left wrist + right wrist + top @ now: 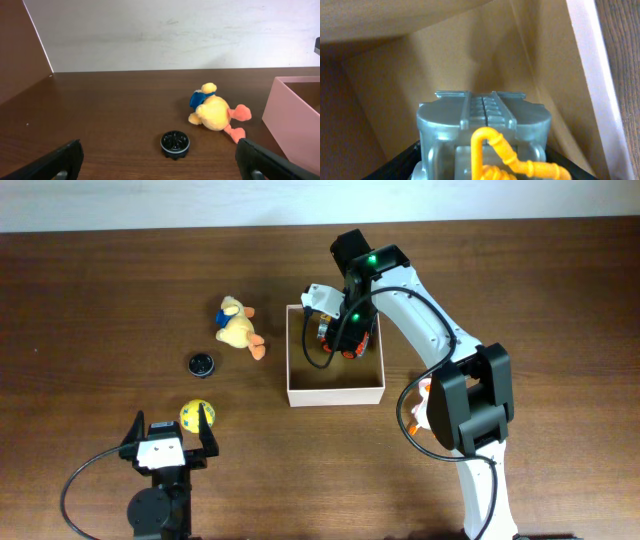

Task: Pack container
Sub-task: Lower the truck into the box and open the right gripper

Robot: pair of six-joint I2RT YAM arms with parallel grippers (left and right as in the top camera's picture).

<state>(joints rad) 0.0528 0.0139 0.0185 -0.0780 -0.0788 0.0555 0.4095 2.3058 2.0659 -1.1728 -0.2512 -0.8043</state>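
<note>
Two grippers logged. Left gripper (170,430), jaws wide apart and empty, sits well left of the container (335,394). Right gripper (345,330) reaches inside it, a grey toy (485,125) at its jaws; you cannot tell if it clamps. Duck (238,328) lies just left. Expect the container light, thin-walled, prone to sliding: pinch one wall near a corner.

Dark brown wood-grain table (100,290) against a plain, faintly marked pale wall (175,30).

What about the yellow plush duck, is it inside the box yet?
No, the plush duck lies on the table outside the container.
</note>
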